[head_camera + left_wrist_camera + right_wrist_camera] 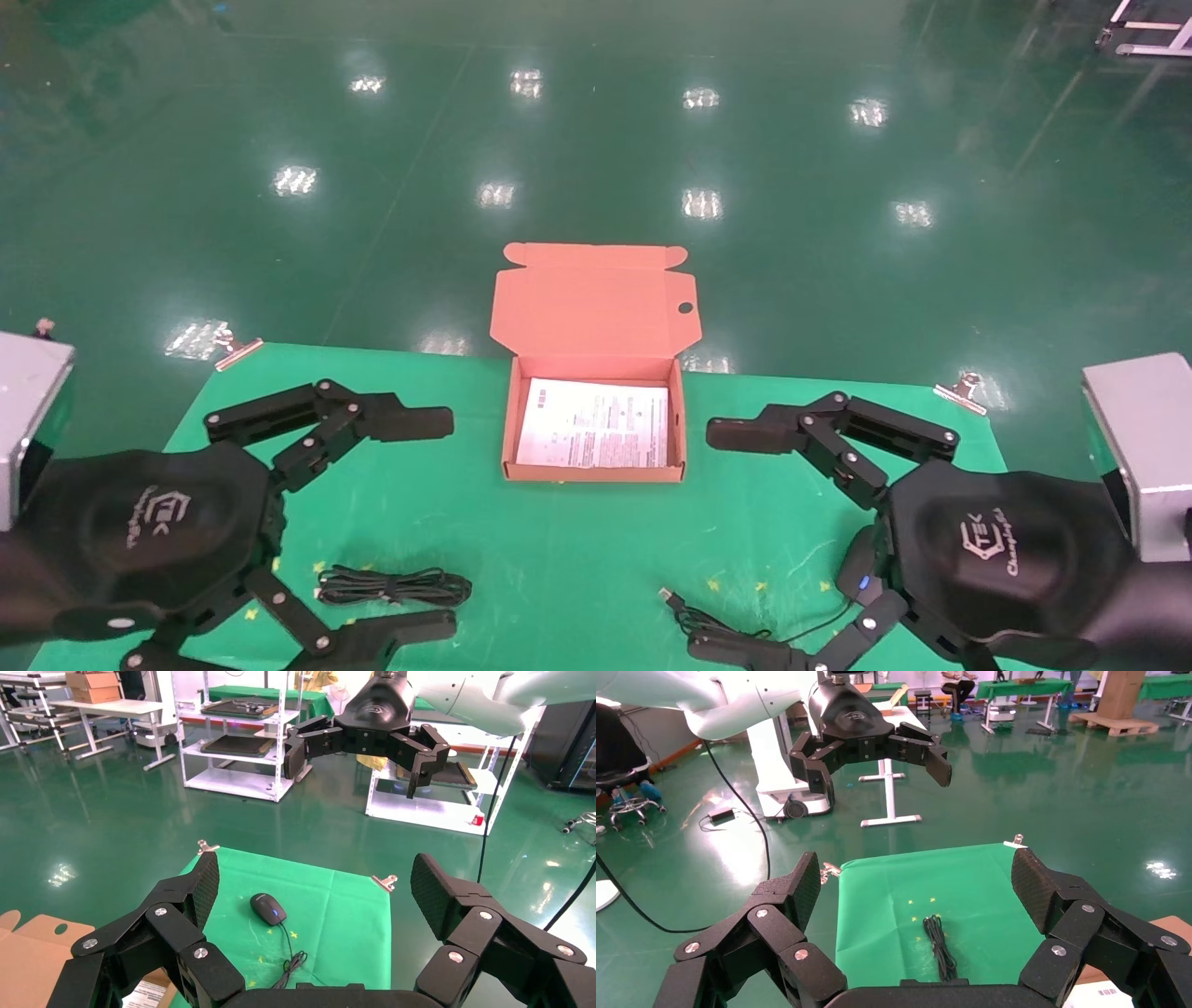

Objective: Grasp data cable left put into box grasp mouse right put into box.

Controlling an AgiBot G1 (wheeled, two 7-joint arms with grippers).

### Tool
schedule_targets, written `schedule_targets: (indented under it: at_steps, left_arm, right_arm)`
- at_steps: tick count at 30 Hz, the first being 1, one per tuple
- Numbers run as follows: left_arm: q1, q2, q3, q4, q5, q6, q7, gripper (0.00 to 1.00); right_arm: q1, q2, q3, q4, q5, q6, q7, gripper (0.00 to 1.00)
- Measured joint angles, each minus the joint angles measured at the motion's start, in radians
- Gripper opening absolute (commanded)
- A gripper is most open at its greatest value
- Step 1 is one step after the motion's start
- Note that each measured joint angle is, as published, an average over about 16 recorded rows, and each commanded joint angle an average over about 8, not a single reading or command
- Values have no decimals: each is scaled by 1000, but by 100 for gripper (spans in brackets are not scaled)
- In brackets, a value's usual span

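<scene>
mouse [859, 570] half hidden under right pincer [736, 540] | both pincers spread wide, empty | left pincer [433, 527]

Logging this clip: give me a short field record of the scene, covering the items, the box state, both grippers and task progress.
surface: green cloth table
box: box at table's far middle, lid flap up, only a white printed sheet inside
data cable: data cable coiled on the cloth, near left gripper
mouse: mouse on the cloth, cord trailing, partly hidden under right gripper in head view
left gripper: left gripper open, above table, holding nothing
right gripper: right gripper open, above table, holding nothing
progress: nothing packed yet
</scene>
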Motion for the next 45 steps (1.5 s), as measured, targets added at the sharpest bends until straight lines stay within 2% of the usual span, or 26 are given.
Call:
schedule_targets:
  at_steps: [16, 23, 28, 36, 45]
  left_arm:
    - [-5, 1, 6, -1, 12, 1, 1, 100]
    - [-39, 6, 37, 0, 76, 16, -4, 100]
    - [-95, 20, 82, 8, 160, 38, -13, 100]
    - [-227, 63, 200, 33, 348, 72, -25, 100]
    - [-365, 149, 379, 79, 621, 66, -4, 100]
  right_arm:
    - [3, 2, 0, 1, -4, -1, -3, 100]
    - [35, 8, -18, 18, -73, -13, -33, 100]
    - [93, 5, -58, 39, -188, -34, -94, 100]
    - [226, -30, -182, 65, -454, -56, -243, 100]
    - [312, -103, -350, 69, -783, -12, -370, 100]
